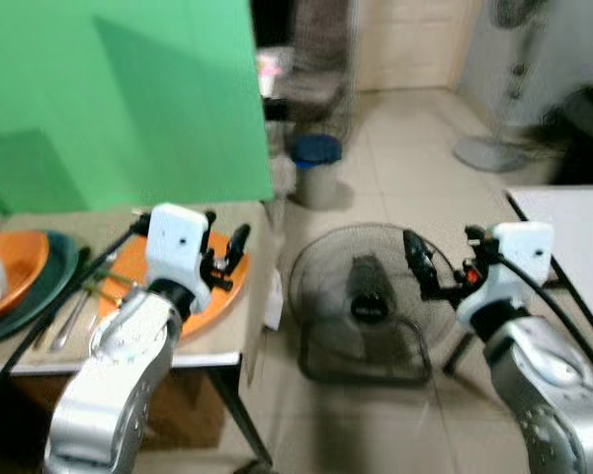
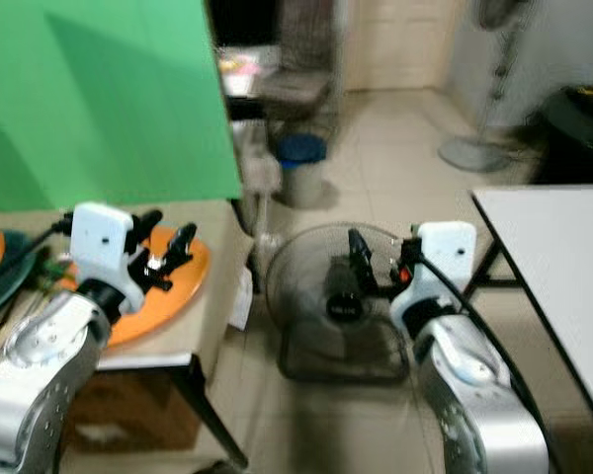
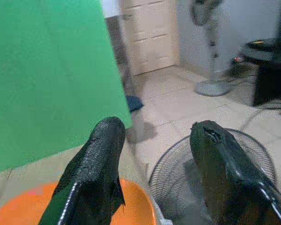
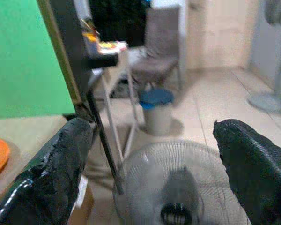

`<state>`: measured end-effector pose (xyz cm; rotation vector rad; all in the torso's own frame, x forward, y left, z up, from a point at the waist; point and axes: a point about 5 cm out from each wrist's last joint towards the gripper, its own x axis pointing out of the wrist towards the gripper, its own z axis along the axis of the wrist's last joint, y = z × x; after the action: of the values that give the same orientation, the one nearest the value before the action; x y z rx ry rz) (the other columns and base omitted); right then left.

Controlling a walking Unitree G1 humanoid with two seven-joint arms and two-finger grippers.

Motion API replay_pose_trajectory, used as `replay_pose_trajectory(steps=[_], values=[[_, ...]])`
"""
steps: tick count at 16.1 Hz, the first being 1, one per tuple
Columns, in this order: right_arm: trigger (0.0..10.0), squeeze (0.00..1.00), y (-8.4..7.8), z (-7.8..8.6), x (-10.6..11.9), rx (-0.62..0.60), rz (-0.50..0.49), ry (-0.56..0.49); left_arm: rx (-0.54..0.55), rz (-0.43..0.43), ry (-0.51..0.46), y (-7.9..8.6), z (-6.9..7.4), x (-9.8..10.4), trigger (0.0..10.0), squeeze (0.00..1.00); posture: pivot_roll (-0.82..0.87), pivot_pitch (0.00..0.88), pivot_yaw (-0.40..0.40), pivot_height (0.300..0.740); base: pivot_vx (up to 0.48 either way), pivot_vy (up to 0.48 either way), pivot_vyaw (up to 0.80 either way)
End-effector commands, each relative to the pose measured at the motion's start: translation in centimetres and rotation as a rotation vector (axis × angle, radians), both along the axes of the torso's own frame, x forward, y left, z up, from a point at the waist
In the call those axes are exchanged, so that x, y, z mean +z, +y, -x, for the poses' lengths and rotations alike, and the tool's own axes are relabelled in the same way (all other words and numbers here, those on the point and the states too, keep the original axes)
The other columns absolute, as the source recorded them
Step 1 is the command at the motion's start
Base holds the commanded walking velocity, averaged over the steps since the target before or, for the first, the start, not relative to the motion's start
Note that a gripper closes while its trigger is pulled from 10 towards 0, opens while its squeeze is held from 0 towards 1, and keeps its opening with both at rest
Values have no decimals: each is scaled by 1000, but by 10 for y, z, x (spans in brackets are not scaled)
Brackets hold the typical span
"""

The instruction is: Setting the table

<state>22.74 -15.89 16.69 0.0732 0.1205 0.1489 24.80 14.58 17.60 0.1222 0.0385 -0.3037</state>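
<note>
An orange plate [image 1: 193, 296] lies on the beige table [image 1: 237, 222] at my left, near its right edge. At the far left another orange plate [image 1: 15, 267] rests on a dark green plate [image 1: 49, 286]. Cutlery [image 1: 71, 321] lies between the two orange plates. My left gripper [image 1: 225, 237] hovers well above the near orange plate, open, with nothing between its fingers [image 3: 98, 159]. My right gripper [image 1: 415, 259] is raised over the floor to the right, open and empty, above a floor fan [image 1: 361, 306]. A white table [image 1: 573, 222] stands at the right.
A green screen [image 1: 119, 99] rises behind the beige table. The round floor fan lies on the tiles between the two tables. Further back stand a blue-lidded bin [image 1: 316, 168], a chair [image 4: 159, 51] and a pedestal fan [image 1: 494, 148].
</note>
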Motion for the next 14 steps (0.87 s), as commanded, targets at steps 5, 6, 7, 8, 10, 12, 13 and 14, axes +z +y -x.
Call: replay_pose_trajectory(steps=[5, 6, 7, 8, 10, 12, 13, 14], values=[[10000, 0, -1, -4, 3, -8, -23, -1, -18, 6, -8, -4, -9, 1, 10000, 0, 23, 0, 55, 740, 0, 286, 0], [10000, 0, 0, -3, 4, -5, -24, -2, -15, 5, -1, -3, -8, -1, 10000, 0, 21, 0, 60, 740, 0, 285, 0], [10000, 0, 1, -2, 4, -7, -26, -1, -15, 4, 9, -2, -6, -3, 10000, 0, 23, 0, 62, 740, 0, 285, 0], [10000, 0, 1, -1, 4, -7, -30, -1, -17, 4, 15, -2, -5, -4, 10000, 0, 23, 0, 61, 740, 0, 289, -413], [10000, 0, 1, 0, 5, -1, -31, 0, -16, 3, 16, -1, -7, -5, 10000, 0, 22, 0, 56, 740, 0, 313, -678], [10000, 0, 1, -1, 5, -2, -32, 0, -14, 3, 14, -1, -8, -5, 10000, 0, 24, 0, 50, 740, 0, 322, -800], [10000, 0, 1, -2, 6, -4, -39, -1, -16, -3, 12, 0, -9, -5, 10000, 0, 34, 0, 57, 740, 0, 352, -800], [10000, 0, 1, -2, 6, -4, -42, -1, -19, -8, 12, 0, -9, -5, 10000, 0, 34, 0, 57, 740, 0, 356, -800]])
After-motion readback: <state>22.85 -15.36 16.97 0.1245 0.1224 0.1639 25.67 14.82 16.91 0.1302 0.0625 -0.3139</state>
